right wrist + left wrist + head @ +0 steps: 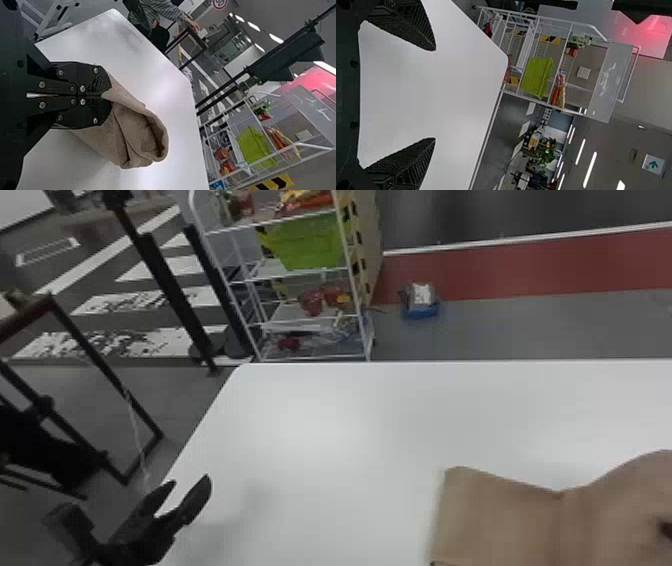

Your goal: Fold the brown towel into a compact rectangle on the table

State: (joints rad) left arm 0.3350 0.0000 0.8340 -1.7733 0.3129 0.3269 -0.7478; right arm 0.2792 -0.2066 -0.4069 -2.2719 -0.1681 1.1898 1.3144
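The brown towel (500, 522) shows at the near right of the white table (350, 415), seen from the head; its far edge dips in the middle and rises again toward the right. Up close from the right wrist, it is gathered at one end and opens into a loose, rounded fold, with creases running through it. I can't tell how much of it rests on the tabletop. The right gripper (106, 95) has its fingers clamped on the gathered end. Well apart from the towel, the left gripper (191, 484) is by the table's near left edge, its fingers spread with nothing between them. Past the far edge stands a white wire rack (351, 272) holding a green bin (312, 245). A blue container (421, 311) sits on the floor to the rack's right.
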